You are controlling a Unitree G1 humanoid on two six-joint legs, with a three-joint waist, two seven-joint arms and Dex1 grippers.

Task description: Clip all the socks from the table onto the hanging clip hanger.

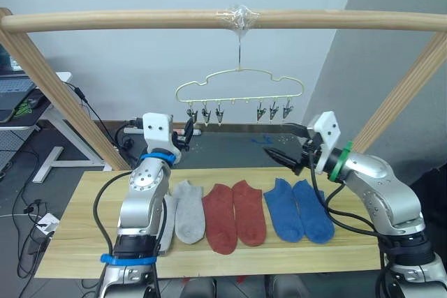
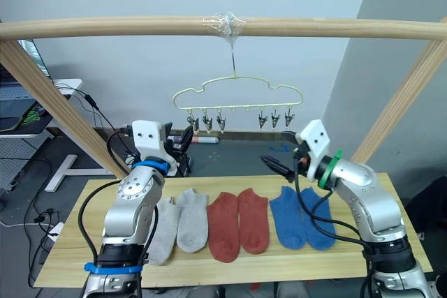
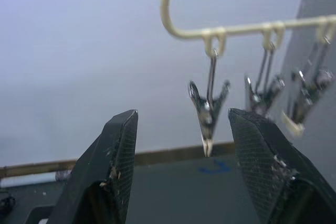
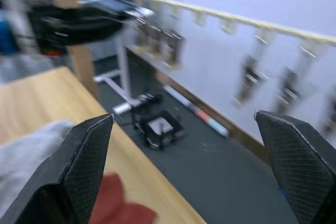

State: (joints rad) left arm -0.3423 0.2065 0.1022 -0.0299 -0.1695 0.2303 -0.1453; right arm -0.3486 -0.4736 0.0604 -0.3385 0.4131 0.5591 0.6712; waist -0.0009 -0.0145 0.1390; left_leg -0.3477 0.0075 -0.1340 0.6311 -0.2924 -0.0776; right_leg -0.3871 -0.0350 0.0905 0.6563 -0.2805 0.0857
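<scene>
Two light grey socks point(image 1: 185, 215), two rust red socks point(image 1: 234, 218) and two blue socks point(image 1: 300, 209) lie flat in a row on the wooden table point(image 1: 73, 235). The cream clip hanger point(image 1: 239, 83) hangs by its hook from the pole above, and nothing hangs from its several dark clips point(image 1: 218, 113). My left gripper point(image 1: 187, 136) is raised just below the hanger's left end and is open; in the left wrist view a clip point(image 3: 208, 109) shows between its fingers point(image 3: 113, 150), farther off. My right gripper point(image 1: 286, 146) is open and empty, held above the blue socks below the hanger's right end.
A round wooden pole frame point(image 1: 140, 20) spans the top, with slanted side poles point(image 1: 59, 99) at both ends of the table. A white desk point(image 1: 49, 127) and cables stand on the floor at far left. Dark floor lies behind the table.
</scene>
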